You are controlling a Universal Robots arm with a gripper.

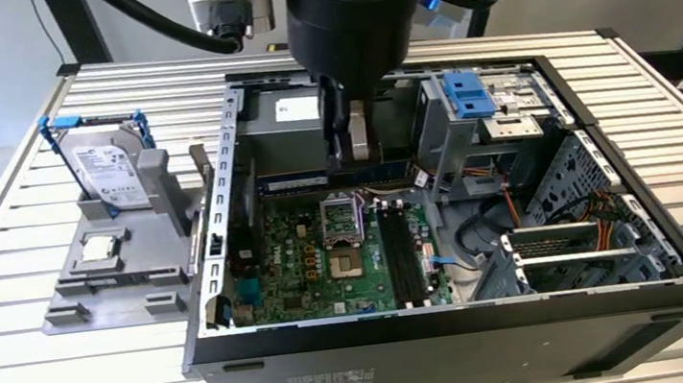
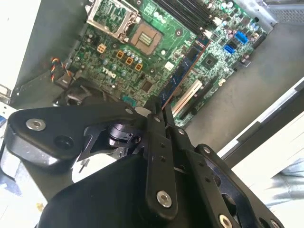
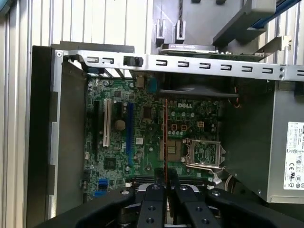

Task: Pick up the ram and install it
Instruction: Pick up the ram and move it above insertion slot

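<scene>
The tool [image 1: 355, 156] hangs inside an open computer case [image 1: 461, 332], its fingers closed tight on the ram [image 1: 314, 181]. In the exterior view the ram is a dark blue stick lying level just under the fingers, above the far edge of the motherboard [image 1: 312, 272] and apart from the long black slots [image 1: 400, 248]. The arm [image 1: 354, 16] hides its top edge and part of its middle. In both wrist views the ram runs away from the tool edge-on, a thin strip with an orange rim; its gripped end is lost behind the tool's black links. At the exterior view's left, a hard drive [image 1: 108, 175] stands upright in a grey stand [image 1: 119, 275] on the slatted counter [image 1: 14, 364].
</scene>
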